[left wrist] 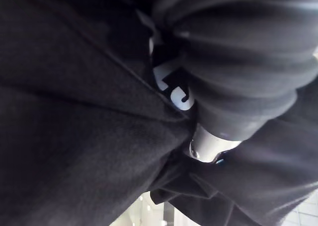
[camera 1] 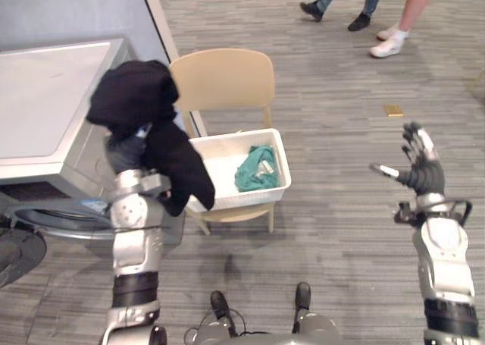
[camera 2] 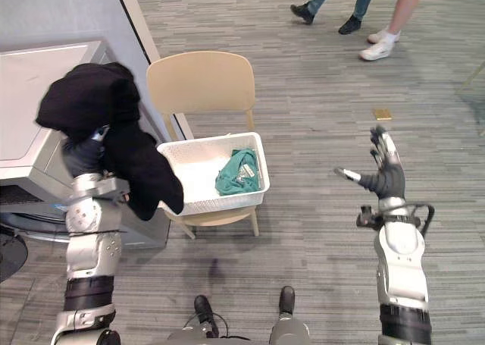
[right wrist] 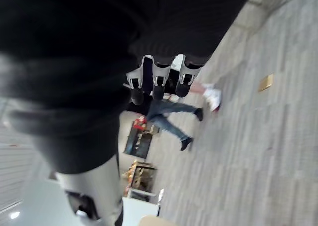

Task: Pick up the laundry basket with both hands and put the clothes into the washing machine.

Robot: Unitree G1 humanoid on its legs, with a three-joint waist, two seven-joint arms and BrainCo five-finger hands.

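A black garment (camera 1: 140, 102) hangs bunched over my raised left hand (left wrist: 211, 145), in front of the washing machine (camera 1: 45, 110) at the left. Its folds gather round a silver finger, and the hand is shut on it. One tail of the cloth droops over the left rim of the white laundry basket (camera 1: 227, 201). The basket rests on a wooden chair (camera 1: 223, 79) and holds a teal garment (camera 1: 256, 169). My right hand (camera 1: 420, 167) is held up open over the floor, well to the right of the basket and touching nothing.
The machine's round door (camera 1: 45, 220) shows low at the left, under my left arm. People's legs and shoes (camera 1: 390, 42) stand on the grey plank floor at the back right. A small yellow tag (camera 1: 393, 111) lies on the floor.
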